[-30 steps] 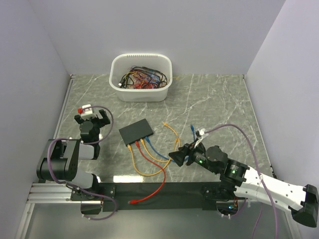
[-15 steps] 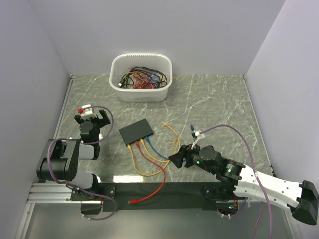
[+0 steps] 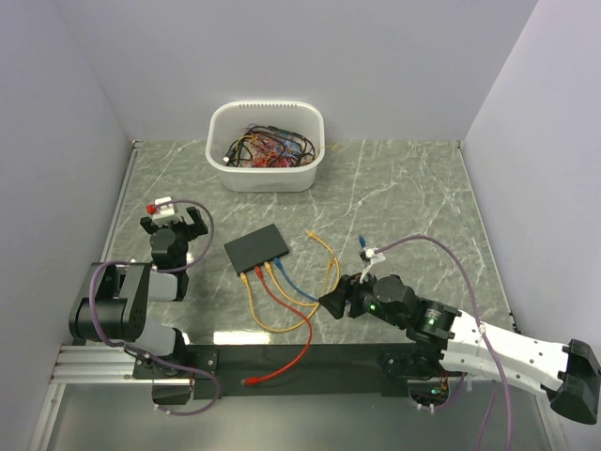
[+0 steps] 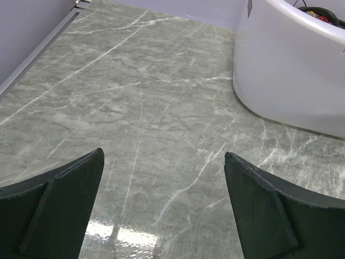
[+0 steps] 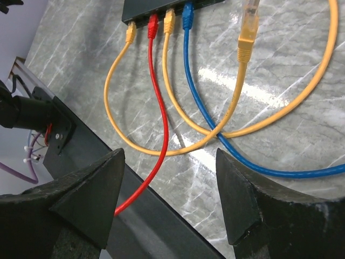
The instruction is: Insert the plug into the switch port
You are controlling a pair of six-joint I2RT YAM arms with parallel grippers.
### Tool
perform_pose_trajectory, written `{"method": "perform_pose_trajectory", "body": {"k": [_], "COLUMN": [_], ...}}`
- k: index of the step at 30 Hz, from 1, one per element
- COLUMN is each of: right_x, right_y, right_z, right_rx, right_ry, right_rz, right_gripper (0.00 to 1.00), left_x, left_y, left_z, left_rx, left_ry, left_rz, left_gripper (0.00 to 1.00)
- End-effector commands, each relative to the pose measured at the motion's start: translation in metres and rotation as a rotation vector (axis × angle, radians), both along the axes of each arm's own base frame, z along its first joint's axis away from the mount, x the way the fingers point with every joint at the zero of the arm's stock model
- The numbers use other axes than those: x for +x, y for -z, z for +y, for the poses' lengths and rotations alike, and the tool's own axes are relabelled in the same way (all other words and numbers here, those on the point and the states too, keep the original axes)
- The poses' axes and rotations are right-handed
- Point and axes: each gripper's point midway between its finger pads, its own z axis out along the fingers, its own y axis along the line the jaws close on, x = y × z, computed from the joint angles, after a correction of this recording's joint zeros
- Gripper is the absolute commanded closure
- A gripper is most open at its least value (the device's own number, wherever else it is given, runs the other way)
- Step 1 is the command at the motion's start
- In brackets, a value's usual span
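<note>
The right gripper (image 5: 170,155), jaws spread and empty, has eased slightly lower in the overhead view. The loose yellow plug (image 5: 248,29) lies ungrasped at its view's top, near the switch (image 5: 145,6). The left gripper (image 4: 163,155) hangs open.

Left pincer (image 4: 163,156) spread wide, right pincer (image 5: 170,154) likewise

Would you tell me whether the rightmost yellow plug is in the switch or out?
Out: the yellow plug lies loose beside the switch, in no port.
</note>
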Motion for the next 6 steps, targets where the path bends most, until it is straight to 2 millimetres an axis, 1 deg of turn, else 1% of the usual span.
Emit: {"method": "perform_pose_trajectory", "body": {"k": [1,4,6], "right_x": [0.0,0.0,-0.004], "right_y": [-0.017,-0.022,-0.029], "right_z": [0.009,0.009,0.013], "right_rx": [0.047,0.055,0.067], "right_ry": [-0.022,-0.032,-0.072], "right_rz": [-0.026,-0.047,-0.062], "right_gripper": [0.25,0.25,0.26], "left_x": [0.004,0.003,0.004], "left_y": [-0.018,-0.018,-0.019], "left_z": [-0.003,-0.003,-0.003], "left_rx": [0.007,0.008,0.008], "left_ry": [0.017,0.017,0.017], "left_rz": [-0.065,-0.066,-0.066], "left_gripper": [0.01,0.01,0.01]}}
